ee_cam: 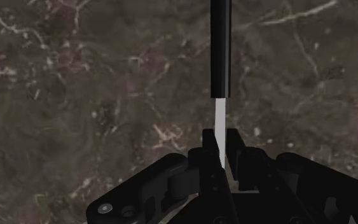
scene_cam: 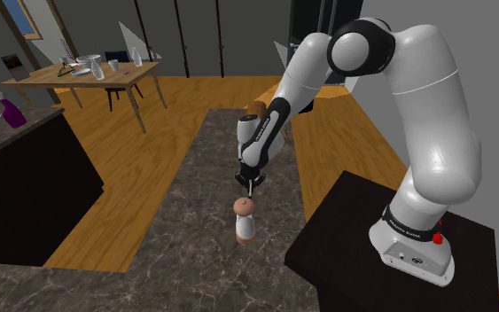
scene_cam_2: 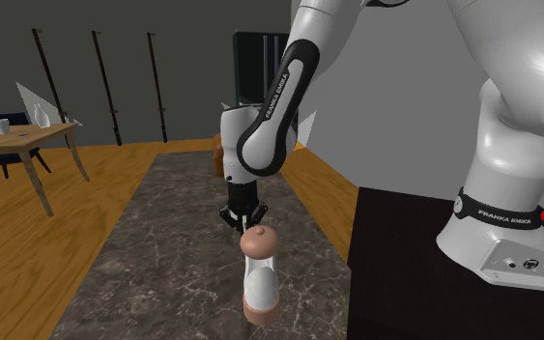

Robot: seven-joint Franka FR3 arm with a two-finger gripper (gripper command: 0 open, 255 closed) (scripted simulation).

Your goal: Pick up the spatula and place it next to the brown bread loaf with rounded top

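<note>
Gripper (scene_cam: 251, 180) hangs low over the counter just beyond the brown-capped grinder (scene_cam: 245, 222), fingers clamped on the spatula (ee_cam: 220, 51) by its pale blade, black handle pointing away. Brown bread loaf (scene_cam: 254, 108) lies well beyond the grinder.

We are in a home, in its open kitchen and dining space. A long dark marble counter (scene_cam: 176, 213) carries a pepper mill (scene_cam: 245, 220) and a brown bread loaf (scene_cam: 254, 108), and spray bottles (scene_cam: 10, 110) stand on a dark cabinet (scene_cam: 26, 186). Across the wooden floor (scene_cam: 141, 168) we see a wooden dining table (scene_cam: 97, 78) set with glassware (scene_cam: 88, 64), with a dark chair (scene_cam: 119, 58) behind it.
</note>
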